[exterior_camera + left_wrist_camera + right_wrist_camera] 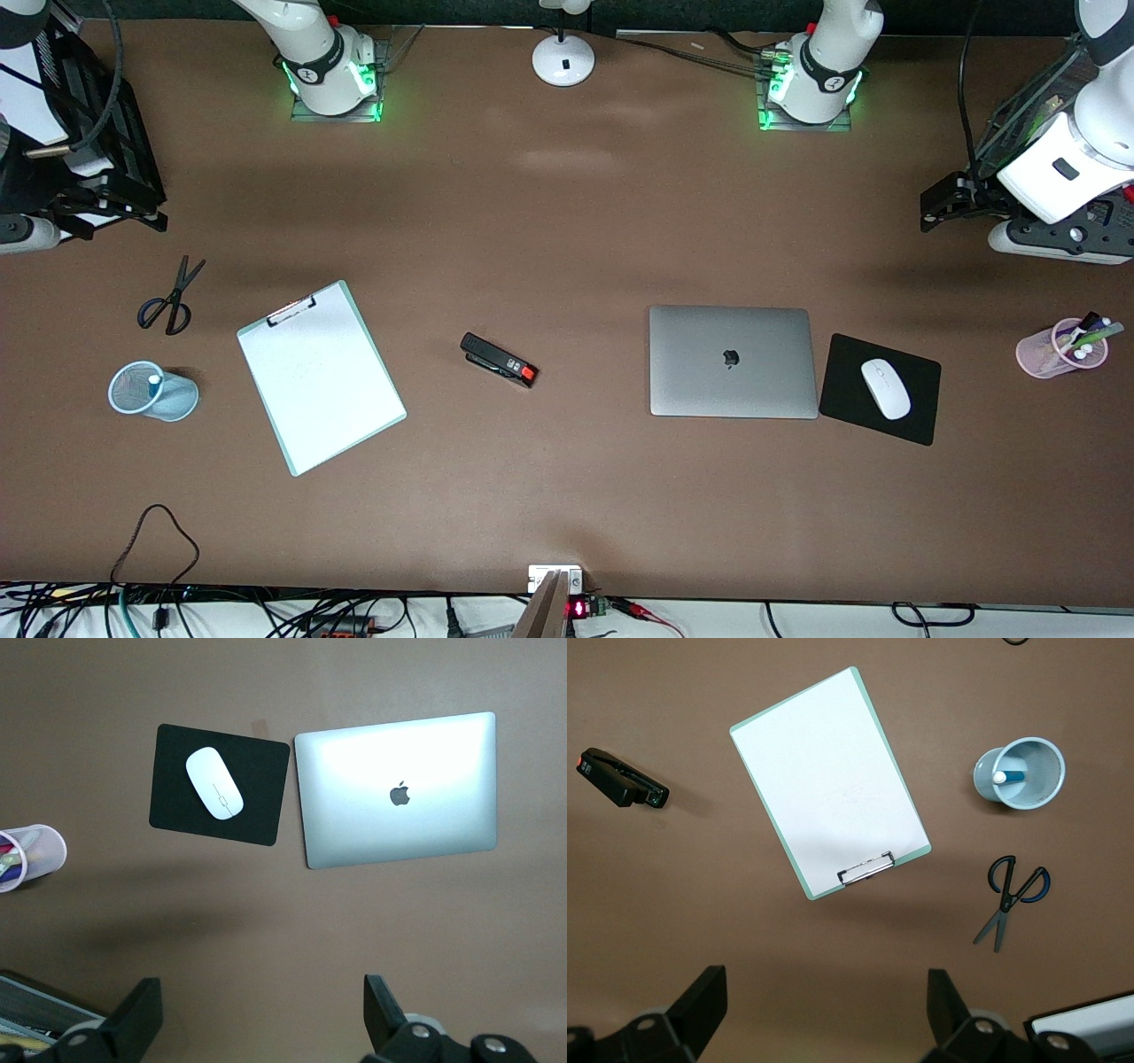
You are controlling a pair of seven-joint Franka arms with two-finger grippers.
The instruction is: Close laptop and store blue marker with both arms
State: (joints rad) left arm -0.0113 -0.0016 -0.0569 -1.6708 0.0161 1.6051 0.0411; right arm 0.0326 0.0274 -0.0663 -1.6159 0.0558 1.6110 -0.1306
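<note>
The silver-grey laptop (733, 361) lies shut on the brown table, lid down with the apple logo up; it also shows in the left wrist view (399, 790). The blue marker (154, 380) stands in a light-blue mesh cup (173, 400) toward the right arm's end; the right wrist view shows the marker (1009, 777) in the cup (1041, 784). My left gripper (941, 202) hangs open and empty, high over the left arm's end of the table (263, 1010). My right gripper (106, 213) hangs open and empty, high over the right arm's end (827, 1005).
A black mouse pad (917, 415) with a white mouse (885, 388) lies beside the laptop. A pink pen cup (1054, 350) stands toward the left arm's end. A stapler (498, 359), a clipboard (321, 387), scissors (170, 299) and a lamp base (563, 58) are on the table.
</note>
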